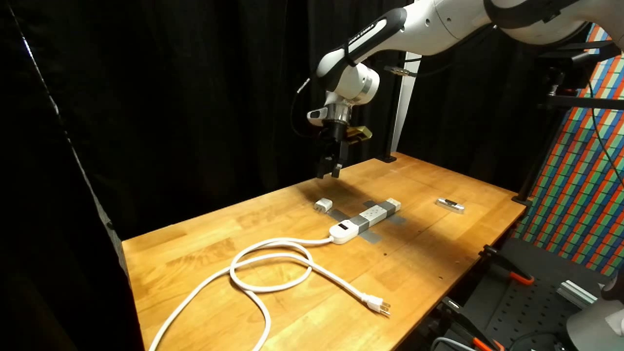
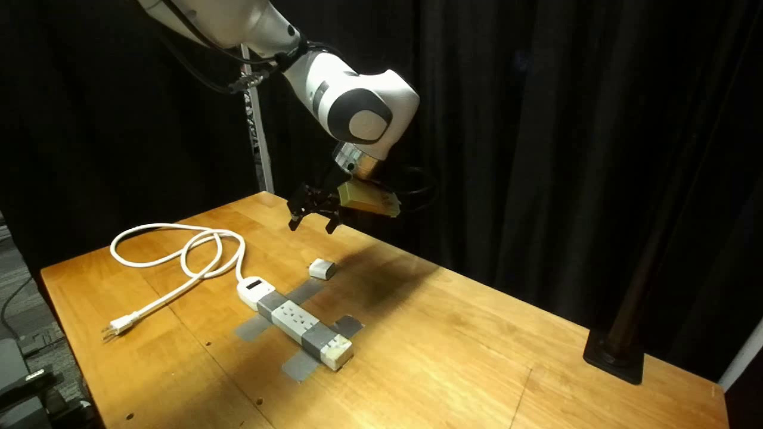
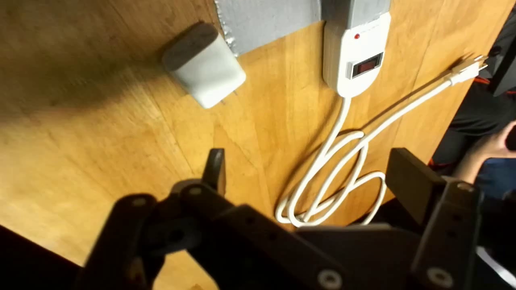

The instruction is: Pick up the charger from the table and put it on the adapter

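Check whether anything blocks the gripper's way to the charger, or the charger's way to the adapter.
Nothing visible does. No object shows between the open gripper and the charger; between the charger and the adapter lies only grey tape, flat on the table, unlikely to obstruct.

Charger (image 3: 210,74): plastic by its look, smooth, with soft gloss
Adapter (image 2: 293,319): hard plastic as it seems, smooth, a little glossy
Cable (image 3: 407,112): seemingly covered with plastic, smooth, softly shiny
Plug prongs (image 1: 385,305): metal, shiny
Tape (image 3: 270,22): slight sheen, rough along one edge
Table (image 2: 453,357): wood, visible grain, smooth, with glossy finish
Curtain (image 2: 518,149): cloth, quite matt
Arm (image 1: 434,24): smooth, rather glossy
Wrist ring (image 1: 339,113): polished metal
Gripper (image 3: 308,169): mostly matt, with bolt heads (image 3: 329,278) of shiny metal
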### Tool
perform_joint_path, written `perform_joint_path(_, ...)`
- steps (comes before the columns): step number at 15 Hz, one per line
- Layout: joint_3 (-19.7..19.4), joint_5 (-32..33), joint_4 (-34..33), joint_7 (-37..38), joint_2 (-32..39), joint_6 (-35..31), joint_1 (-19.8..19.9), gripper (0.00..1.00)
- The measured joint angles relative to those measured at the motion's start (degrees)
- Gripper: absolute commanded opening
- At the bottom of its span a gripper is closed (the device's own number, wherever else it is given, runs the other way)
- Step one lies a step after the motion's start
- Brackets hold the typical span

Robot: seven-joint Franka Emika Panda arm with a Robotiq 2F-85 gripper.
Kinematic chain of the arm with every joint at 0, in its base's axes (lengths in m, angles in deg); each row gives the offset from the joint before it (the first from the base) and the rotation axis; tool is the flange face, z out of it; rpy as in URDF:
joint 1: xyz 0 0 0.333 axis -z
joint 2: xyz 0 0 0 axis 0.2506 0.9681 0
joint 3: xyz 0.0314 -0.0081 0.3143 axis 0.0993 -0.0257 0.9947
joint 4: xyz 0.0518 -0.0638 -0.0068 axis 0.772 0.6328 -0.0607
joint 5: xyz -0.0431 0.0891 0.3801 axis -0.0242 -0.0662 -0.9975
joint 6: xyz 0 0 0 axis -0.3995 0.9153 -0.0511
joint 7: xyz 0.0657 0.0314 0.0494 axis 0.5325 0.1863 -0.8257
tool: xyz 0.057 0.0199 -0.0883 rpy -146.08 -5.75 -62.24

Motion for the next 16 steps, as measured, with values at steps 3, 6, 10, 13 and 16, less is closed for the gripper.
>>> perform_joint_path(3,0.5,-2.8,-1.7,-5.7,2.2,2.8,0.4,1.0)
perform_joint_path(6,-0.1,-3.0,-2.4,-7.3,3.7,2.9,0.4,1.0)
perform_joint_path(10,-0.9,-3.2,-2.2,-6.4,3.8,1.4,0.2,1.0)
perform_joint_path(13,-0.9,-3.2,-2.2,-6.2,3.8,1.3,0.1,1.0)
perform_joint_path(16,-0.9,-4.3,-2.2,-6.5,4.0,1.4,0.4,1.0)
